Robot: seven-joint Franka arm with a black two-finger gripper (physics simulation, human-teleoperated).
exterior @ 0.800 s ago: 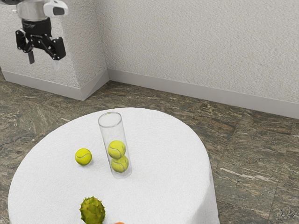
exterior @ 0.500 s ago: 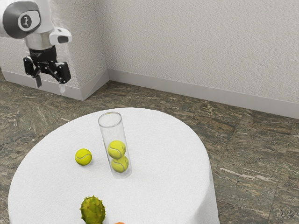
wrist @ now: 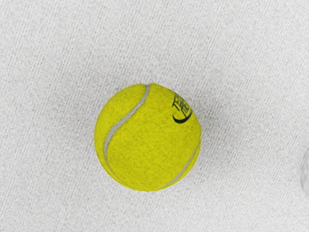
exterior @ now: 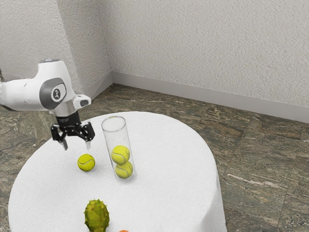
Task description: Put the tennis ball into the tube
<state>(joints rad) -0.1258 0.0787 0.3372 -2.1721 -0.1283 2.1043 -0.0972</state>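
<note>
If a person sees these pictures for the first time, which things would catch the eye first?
Probably the clear tube standing on the white table, with two yellow balls stacked inside it. Next, the loose ball on the cloth beside the tube, with the open gripper hovering above it. Then the spiky green fruit near the exterior view's lower edge.

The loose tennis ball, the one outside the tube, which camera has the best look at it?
The wrist view: there the loose tennis ball appears large and unobstructed, with its pale seams and dark printed mark. The exterior view shows it smaller, on the table beside the tube, below the open fingers.
</note>
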